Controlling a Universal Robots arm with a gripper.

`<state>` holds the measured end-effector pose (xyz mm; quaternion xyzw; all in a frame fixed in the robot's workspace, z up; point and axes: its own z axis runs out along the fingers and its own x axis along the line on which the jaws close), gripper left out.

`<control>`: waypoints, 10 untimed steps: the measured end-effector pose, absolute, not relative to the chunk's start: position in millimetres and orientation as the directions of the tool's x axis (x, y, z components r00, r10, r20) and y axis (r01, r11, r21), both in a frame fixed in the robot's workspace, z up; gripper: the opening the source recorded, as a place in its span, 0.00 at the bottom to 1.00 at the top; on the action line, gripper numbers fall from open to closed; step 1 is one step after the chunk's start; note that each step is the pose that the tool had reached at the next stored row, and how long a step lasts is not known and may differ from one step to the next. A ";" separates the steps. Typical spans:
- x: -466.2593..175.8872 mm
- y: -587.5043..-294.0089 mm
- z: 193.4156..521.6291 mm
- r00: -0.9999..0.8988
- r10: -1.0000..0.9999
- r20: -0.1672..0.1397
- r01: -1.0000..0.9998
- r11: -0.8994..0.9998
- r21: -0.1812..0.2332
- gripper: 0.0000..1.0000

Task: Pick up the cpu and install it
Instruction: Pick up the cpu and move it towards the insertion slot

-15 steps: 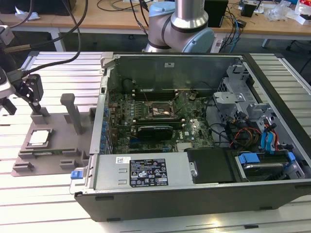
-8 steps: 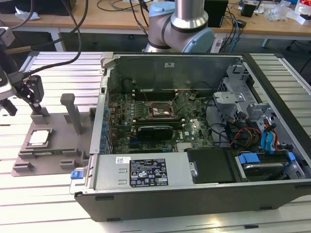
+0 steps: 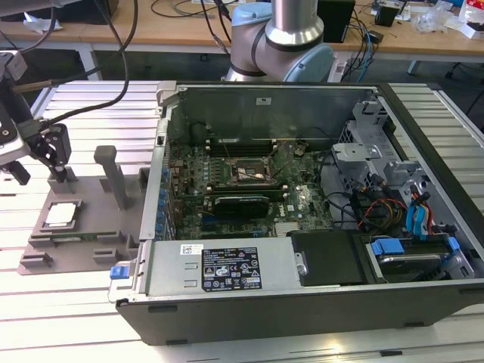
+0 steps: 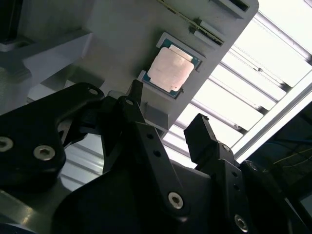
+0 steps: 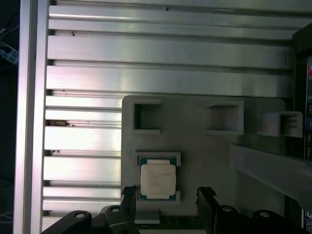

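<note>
The cpu [image 3: 62, 214] lies flat, silvery top up, in a square recess of the grey plastic tray [image 3: 91, 227] at the exterior view's left. It also shows in both wrist views as a pale square chip [image 5: 157, 179] [image 4: 173, 68]. My gripper [image 3: 36, 172] hangs above the tray, a little off from the chip, and is open with nothing between its black fingers [image 5: 129, 196]. In the first wrist view the gripper [image 5: 167, 197] straddles the chip's near edge without touching it. The motherboard socket [image 3: 249, 172] sits inside the open computer case.
The open computer case [image 3: 302, 227] takes up the middle and the exterior view's right, with cables, drive cages and a black card inside. Grey upright posts [image 3: 113, 178] stand on the tray between the chip and the case. The robot's base [image 3: 283, 38] stands behind the case.
</note>
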<state>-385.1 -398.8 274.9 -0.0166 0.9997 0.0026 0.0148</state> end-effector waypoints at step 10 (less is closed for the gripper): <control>-385.1 -398.7 266.0 -0.999 -0.033 -0.030 -0.033 0.999 0.005 0.62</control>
